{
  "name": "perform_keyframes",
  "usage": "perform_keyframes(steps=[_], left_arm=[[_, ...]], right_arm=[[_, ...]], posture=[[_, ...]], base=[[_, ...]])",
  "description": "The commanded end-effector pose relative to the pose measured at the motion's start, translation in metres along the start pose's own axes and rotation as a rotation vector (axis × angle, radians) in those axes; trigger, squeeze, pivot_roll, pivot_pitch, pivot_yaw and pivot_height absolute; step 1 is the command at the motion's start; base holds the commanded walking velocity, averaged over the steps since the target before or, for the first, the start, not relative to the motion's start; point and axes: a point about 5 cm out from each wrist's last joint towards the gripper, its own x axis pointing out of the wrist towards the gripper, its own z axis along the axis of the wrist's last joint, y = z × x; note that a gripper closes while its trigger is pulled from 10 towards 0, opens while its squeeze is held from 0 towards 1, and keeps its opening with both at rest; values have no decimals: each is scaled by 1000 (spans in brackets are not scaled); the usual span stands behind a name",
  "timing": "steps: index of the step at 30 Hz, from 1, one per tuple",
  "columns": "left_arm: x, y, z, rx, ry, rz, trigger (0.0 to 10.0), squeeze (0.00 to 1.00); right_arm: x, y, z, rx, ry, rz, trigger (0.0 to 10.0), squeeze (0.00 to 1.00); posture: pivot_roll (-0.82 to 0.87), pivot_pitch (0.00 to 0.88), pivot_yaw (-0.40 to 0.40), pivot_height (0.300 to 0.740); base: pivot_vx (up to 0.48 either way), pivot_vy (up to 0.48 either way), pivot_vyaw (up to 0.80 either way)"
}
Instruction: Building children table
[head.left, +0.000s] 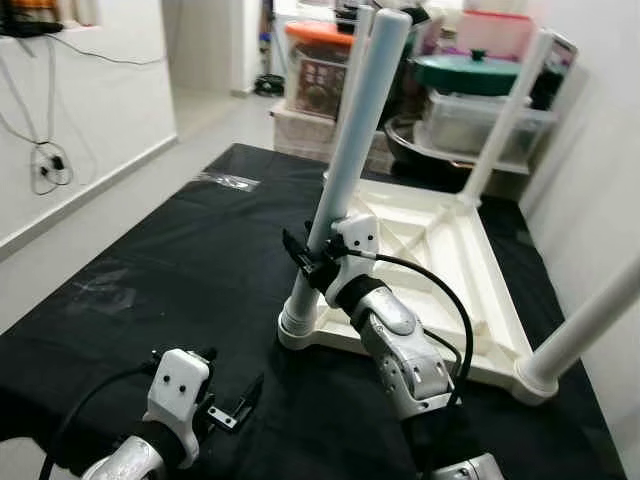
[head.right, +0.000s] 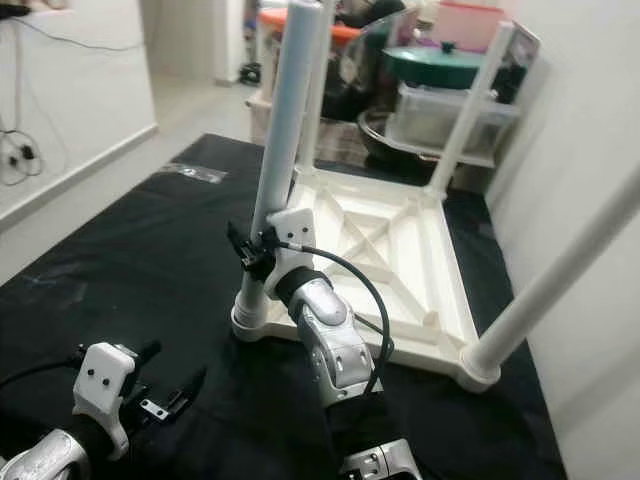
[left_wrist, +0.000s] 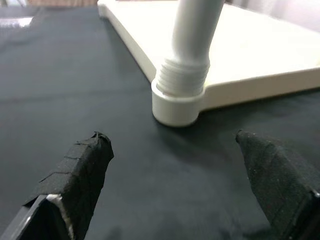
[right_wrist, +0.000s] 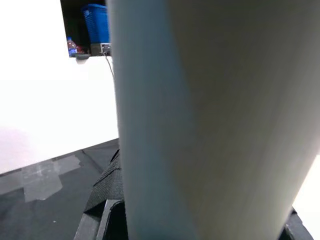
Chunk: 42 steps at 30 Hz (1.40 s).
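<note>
In the left eye view, an upturned white children's table top is seen lying on a black sheet spread over the work table. Four white legs rise from its corners. The near-left leg stands tilted in the near-left corner socket, and the right gripper is closed around this leg a little above the socket. The near-right leg leans outward from the corner on the opposite near side, and the far-right leg stands at the far corner. The left gripper is held low over the sheet, nearer the camera than the socket and apart from it. Storage boxes and a green lid are stacked beyond the far edge of the table top.

In the right eye view the same layout is shown; the right gripper's black cable loops over the table top's near side.

In the left wrist view, the left gripper's two black fingers are spread wide, with nothing between them. The socket and the ridged foot of the near-left leg are seen just beyond the fingertips, not touched.

In the right wrist view, the near-left leg is pressed close against the camera, with a black finger showing at its side. Beyond the leg a white wall and a blue basket can be made out.
</note>
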Motion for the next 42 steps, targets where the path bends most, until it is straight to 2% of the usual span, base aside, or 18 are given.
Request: perform_keyframes(steps=[1,3,5,6,12,17,20,28,37,42], left_arm=[[-3,3,-4,-5,19,12,10000,0],[-2,2,-3,-3,18,9,10000,0],[-2,2,-3,-2,17,8,10000,0],[-2,2,-3,-1,17,5,10000,0],[-1,0,-4,-4,22,-9,10000,0],[-2,-2,-5,-6,28,-23,10000,0],[-2,-2,-5,-4,31,-24,10000,0],[-3,-2,-6,-4,35,-22,10000,0],[-8,-2,-8,-9,54,-16,10000,0],[-9,-3,-8,-12,53,-17,10000,0]], right_arm=[[-8,-6,-26,32,140,-20,10000,0],[-7,0,-29,48,172,61,10000,0],[-7,1,-28,59,175,83,10000,0],[-6,2,-28,90,184,128,10000,0],[-7,5,-32,110,229,222,10000,0],[-7,2,-37,121,274,242,10000,0],[-2,-5,-38,146,301,246,10000,0],[8,-5,-36,134,308,305,10000,0],[5,0,-23,160,261,653,10000,0],[8,-1,-25,176,276,700,10000,0]], posture=[[92,0,-107,740],[92,0,-107,740],[92,0,-107,740],[89,0,-107,740],[92,0,-108,740],[91,0,-110,740],[91,0,-110,740],[102,0,-115,740],[117,0,-117,740],[130,0,-121,740]], base=[[0,0,0],[0,0,0],[0,0,0],[0,0,0],[0,0,0],[0,0,0],[0,0,0],[0,0,0],[0,0,0],[0,0,0]])
